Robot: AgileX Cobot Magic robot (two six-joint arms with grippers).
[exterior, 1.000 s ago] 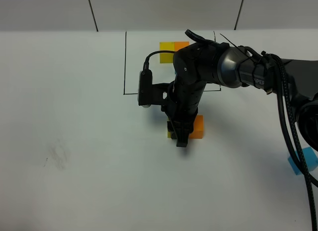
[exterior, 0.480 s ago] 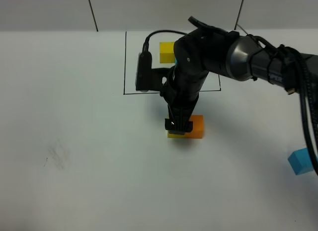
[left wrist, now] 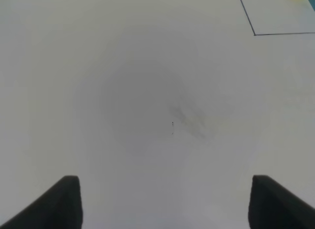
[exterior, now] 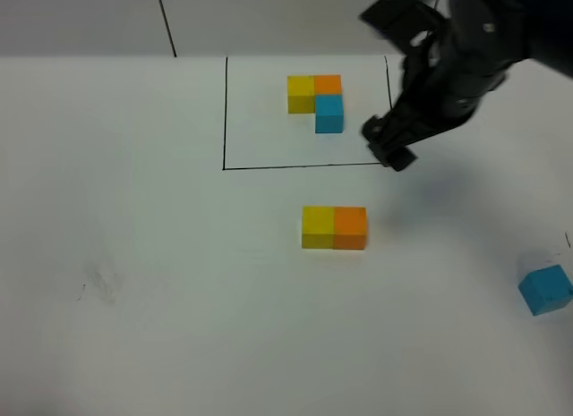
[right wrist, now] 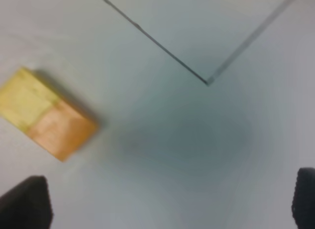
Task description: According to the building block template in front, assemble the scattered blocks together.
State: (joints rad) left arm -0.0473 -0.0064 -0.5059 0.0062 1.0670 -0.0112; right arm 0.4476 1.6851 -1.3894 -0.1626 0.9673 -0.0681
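The building block template (exterior: 302,93) is an L of yellow, orange and blue cubes inside a black drawn rectangle at the back. Of the scattered blocks, the yellow cube (exterior: 318,228) and orange cube (exterior: 350,228) sit side by side, touching, in front of the rectangle. The blue cube (exterior: 546,289) lies alone at the far right. My right gripper (exterior: 391,150) hangs open and empty above the rectangle's near right corner. Its wrist view shows the yellow-orange pair (right wrist: 47,120) off to one side. My left gripper (left wrist: 172,209) is open and empty over bare table.
The white table (exterior: 161,282) has a faint smudge (exterior: 103,282) at the left, also in the left wrist view (left wrist: 184,118). The rectangle's corner line shows in the left wrist view (left wrist: 254,34) and the right wrist view (right wrist: 207,82).
My right gripper let go of the yellow cube beside the orange one, rose, and swung back to the right. The template is now uncovered. The blue cube has not moved.
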